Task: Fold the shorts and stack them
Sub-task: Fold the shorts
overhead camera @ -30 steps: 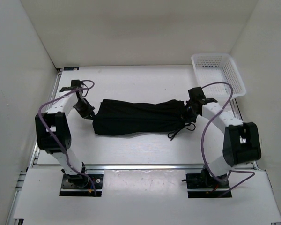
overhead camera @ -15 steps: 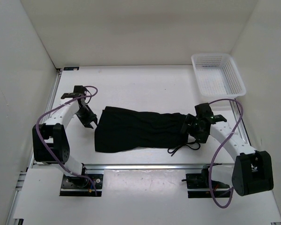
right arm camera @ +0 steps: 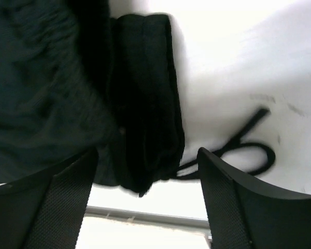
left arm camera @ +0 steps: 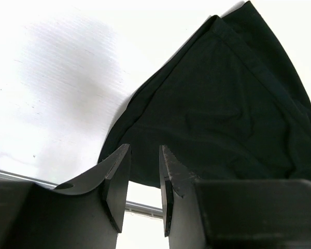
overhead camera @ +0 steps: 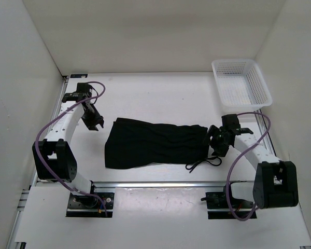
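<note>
The black shorts (overhead camera: 155,142) lie folded into a long band across the middle of the table, their drawstring (overhead camera: 202,163) looped on the table at the near right. My left gripper (overhead camera: 95,122) hangs just off the band's left end, touching nothing. In the left wrist view its jaws (left arm camera: 144,150) stand a narrow gap apart with nothing between them, and the shorts (left arm camera: 223,119) lie beyond. My right gripper (overhead camera: 214,141) sits at the band's right end. The right wrist view shows it (right arm camera: 146,155) wide open over the bunched waistband (right arm camera: 145,98), with the drawstring (right arm camera: 249,150) beside it.
A white mesh basket (overhead camera: 260,83) stands at the far right corner of the table. White walls close in the left, back and right sides. A metal rail (overhead camera: 155,183) runs along the near edge in front of the arm bases.
Both grippers have let go of the shorts' ends and opened. The shorts have settled flat, a little nearer. The left gripper rose; the right one moved nearer.
</note>
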`<state>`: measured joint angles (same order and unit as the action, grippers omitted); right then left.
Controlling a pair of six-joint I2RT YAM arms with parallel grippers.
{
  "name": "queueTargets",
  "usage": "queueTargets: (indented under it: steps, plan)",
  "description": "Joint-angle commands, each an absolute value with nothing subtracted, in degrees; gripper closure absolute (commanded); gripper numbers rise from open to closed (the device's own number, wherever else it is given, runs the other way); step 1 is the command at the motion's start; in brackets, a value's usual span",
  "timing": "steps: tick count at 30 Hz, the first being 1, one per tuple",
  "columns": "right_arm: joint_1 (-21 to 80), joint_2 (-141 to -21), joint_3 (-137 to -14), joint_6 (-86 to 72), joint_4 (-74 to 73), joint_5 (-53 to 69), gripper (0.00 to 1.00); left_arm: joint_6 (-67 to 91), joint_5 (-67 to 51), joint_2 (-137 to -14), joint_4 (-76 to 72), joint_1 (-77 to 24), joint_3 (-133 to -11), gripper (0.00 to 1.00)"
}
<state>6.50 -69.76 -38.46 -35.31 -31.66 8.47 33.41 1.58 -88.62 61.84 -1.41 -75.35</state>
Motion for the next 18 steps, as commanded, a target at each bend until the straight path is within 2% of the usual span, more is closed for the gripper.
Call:
queueTargets:
  steps: [1,3,6,7,10,12,13,14,16,18]
  plan:
    - [6.42,-72.07,-38.33,-32.52,-26.29,9.94,0.22,32.61,2.03,-86.57,61.79,-1.67,-74.71,0.60]
    - [6.42,-73.47,-36.84,-33.04,-23.83,9.93,0.24,33.13,2.02,-85.88,61.79,-1.67,-74.18,0.60]
    - [6.42,-75.15,-35.51,-33.57,-19.80,10.55,0.37,33.66,1.41,-85.34,61.17,-1.67,-73.65,0.60]
    - [6.42,-76.19,-34.99,-33.57,-19.17,10.55,0.45,33.66,1.41,-85.34,61.17,-1.67,-73.65,0.60]
    - [6.42,-79.27,-34.98,-34.10,-18.54,10.55,0.59,33.66,0.88,-85.34,61.17,-1.67,-73.65,0.60]
    - [6.42,-79.80,-34.98,-34.10,-18.02,11.16,0.66,33.66,0.88,-85.34,61.17,-1.67,-73.65,0.60]
    - [7.03,-79.80,-35.76,-34.88,-19.24,8.73,0.73,33.66,0.88,-85.34,61.17,-1.67,-73.65,0.60]
    - [7.03,-78.15,-35.77,-34.89,-19.94,6.87,0.85,33.66,0.88,-85.34,61.17,-1.67,-73.65,0.60]
    - [7.03,-75.17,-37.34,-34.89,-23.01,3.53,0.99,33.66,0.36,-85.34,61.17,-1.67,-73.65,0.60]
    - [7.03,-73.66,-38.93,-34.89,-25.74,-0.42,1.00,33.66,0.35,-85.34,61.17,-1.67,-73.13,0.60]
